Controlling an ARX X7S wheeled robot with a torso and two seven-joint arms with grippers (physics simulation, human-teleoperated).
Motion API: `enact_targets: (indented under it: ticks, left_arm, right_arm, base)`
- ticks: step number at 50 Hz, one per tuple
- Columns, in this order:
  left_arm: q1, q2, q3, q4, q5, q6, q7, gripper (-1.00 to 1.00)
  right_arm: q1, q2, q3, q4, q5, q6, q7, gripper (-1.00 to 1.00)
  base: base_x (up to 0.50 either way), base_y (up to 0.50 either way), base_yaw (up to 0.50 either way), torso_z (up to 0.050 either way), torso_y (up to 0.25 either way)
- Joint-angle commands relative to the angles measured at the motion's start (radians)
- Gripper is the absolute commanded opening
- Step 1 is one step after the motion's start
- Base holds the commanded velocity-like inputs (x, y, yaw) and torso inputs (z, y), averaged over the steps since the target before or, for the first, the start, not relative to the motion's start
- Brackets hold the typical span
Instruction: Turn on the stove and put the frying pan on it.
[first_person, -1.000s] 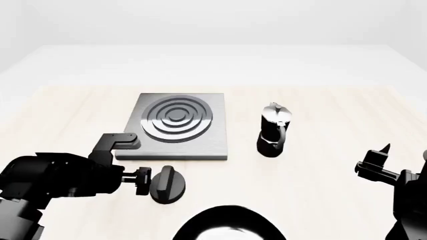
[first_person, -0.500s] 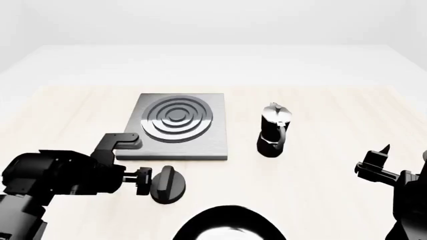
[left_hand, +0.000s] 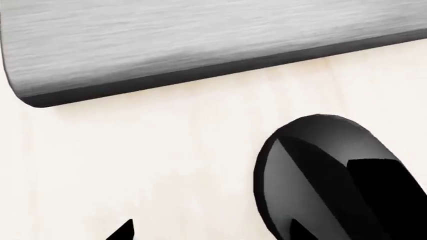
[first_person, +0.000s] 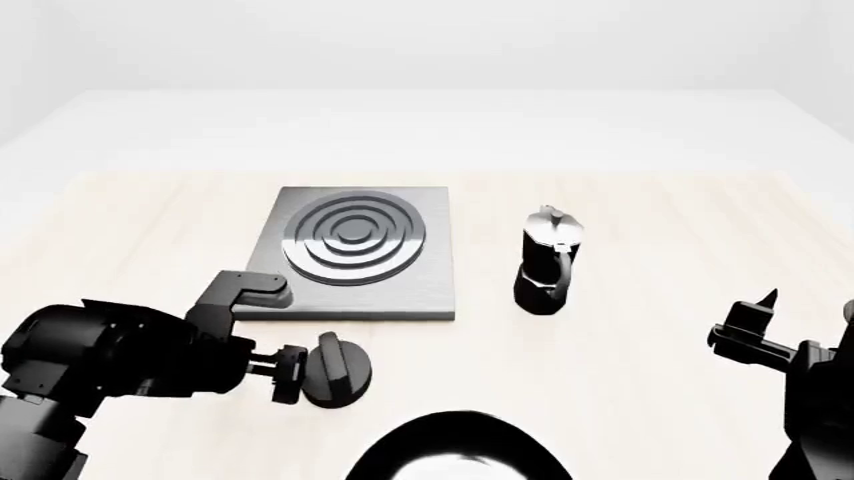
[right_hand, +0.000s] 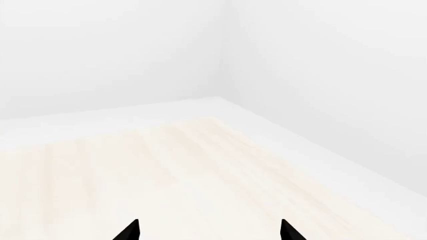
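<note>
The stove (first_person: 360, 250) is a grey square slab with a ringed burner, lying flat on the pale table. Its black round knob (first_person: 338, 370) sits on the table in front of the slab. My left gripper (first_person: 291, 375) is open, just left of the knob. In the left wrist view the left gripper (left_hand: 212, 232) is open; one fingertip (left_hand: 300, 232) overlaps the knob (left_hand: 327, 175), the other stands over bare table. The slab's edge (left_hand: 200, 45) lies beyond. The frying pan (first_person: 461, 450) shows partly at the near edge, its handle hidden. My right gripper (first_person: 810, 305) is open and empty.
A black moka pot (first_person: 547, 262) stands upright right of the stove. The right wrist view shows its open gripper (right_hand: 209, 231) over bare table (right_hand: 167, 170), with white walls behind.
My left gripper has shifted slightly nearer and closer against the knob's left side. The knob has turned; the pan and the right arm have not moved.
</note>
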Motion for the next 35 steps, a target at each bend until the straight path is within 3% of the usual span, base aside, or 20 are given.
enact_targets:
  ticks: [1,35]
  left_arm:
    - [0.015,0.005,0.005,0.024,-0.03,-0.006,0.014,1.0]
    - [-0.046,0.114,0.107,-0.011,0.024,0.054,0.127,1.0]
  right_arm:
    - [0.001,0.002,-0.002,-0.005,0.004,0.004,0.002,1.0]
    - [-0.006,0.008,0.003,-0.014,0.017,0.005,0.008,1.0]
  base:
    - [0.0,0.0,0.0,0.0,0.0]
    - [0.0,0.0,0.0,0.0,0.0]
